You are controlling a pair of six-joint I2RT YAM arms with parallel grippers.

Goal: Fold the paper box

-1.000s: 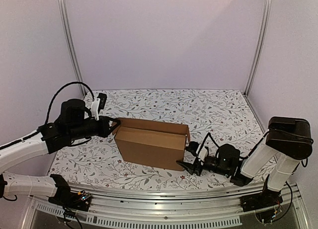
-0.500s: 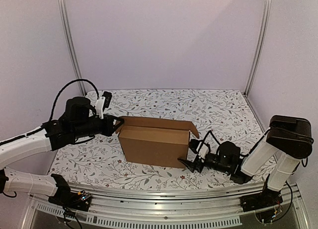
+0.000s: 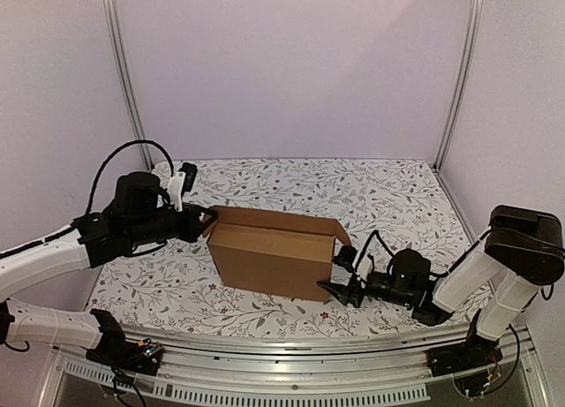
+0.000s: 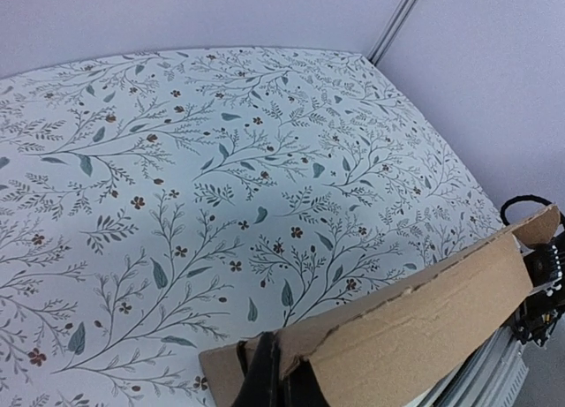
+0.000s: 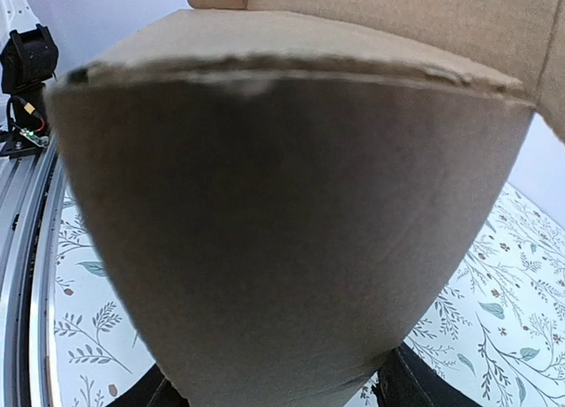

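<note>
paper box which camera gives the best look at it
The top external view: the whole paper box shows, held up above the table. The left wrist view catches only one cardboard edge; the right wrist view is so close that one blurred face fills it.

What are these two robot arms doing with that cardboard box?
They are folding up a paper box above the flowery table. The left hand is pinched shut on the box's upper left edge. The right hand grips the box low at its right end, where a flap sticks out.
</note>
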